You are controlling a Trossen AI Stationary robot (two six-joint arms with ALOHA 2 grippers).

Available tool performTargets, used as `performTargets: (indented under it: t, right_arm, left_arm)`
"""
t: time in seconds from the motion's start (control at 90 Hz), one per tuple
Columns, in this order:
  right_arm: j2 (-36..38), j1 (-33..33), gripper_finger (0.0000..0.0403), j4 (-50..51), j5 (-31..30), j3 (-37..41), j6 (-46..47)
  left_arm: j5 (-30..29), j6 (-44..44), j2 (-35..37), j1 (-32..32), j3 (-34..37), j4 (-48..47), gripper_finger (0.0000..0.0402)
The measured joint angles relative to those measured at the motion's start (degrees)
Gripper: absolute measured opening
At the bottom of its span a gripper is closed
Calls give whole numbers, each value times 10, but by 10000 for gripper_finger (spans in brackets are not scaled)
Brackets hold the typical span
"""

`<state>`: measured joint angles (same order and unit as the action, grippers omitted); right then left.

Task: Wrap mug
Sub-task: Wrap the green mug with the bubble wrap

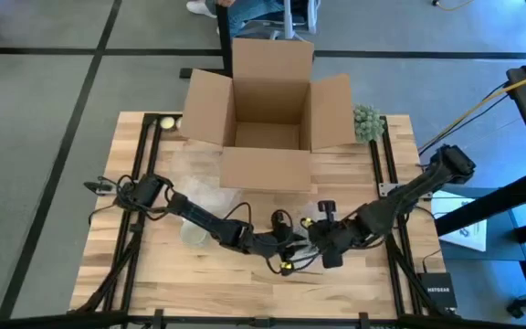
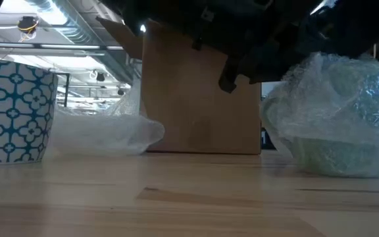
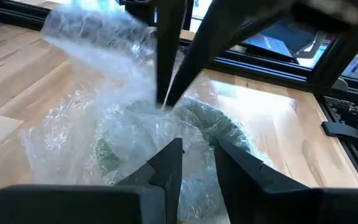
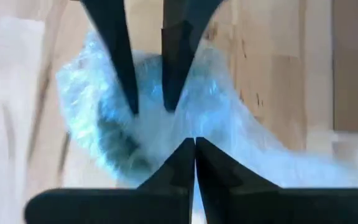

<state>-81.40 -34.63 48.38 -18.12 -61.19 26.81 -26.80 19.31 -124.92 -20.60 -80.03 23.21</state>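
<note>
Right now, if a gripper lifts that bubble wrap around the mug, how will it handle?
The bubble wrap looks crumpled and loose, so probably floppy and light. The right gripper is pinched shut on it; lifting likely peels wrap off rather than raising the mug.

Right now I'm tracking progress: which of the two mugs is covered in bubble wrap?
The green mug under both grippers is swathed in bubble wrap; the blue-patterned mug stands bare.

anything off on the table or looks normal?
Nothing damaged or spilled. Green mug in clear bubble wrap sits upright under both end effectors; a loose bubble-wrap sheet lies crumpled beside the blue-patterned white cup.
</note>
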Motion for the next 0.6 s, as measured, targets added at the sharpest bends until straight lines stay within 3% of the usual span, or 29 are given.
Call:
performTargets:
  t: [0.167,0.367,0.6]
  right_arm:
    - [75,-44,1,37,-49,12,66]
    - [148,-87,1,28,-75,101,149]
    - [160,-84,1,-79,-65,235,160]
  left_arm:
    - [0,0,5,-1,1,-2,78]
    - [1,-1,7,-1,1,-3,78]
    - [1,0,8,-1,1,-3,78]
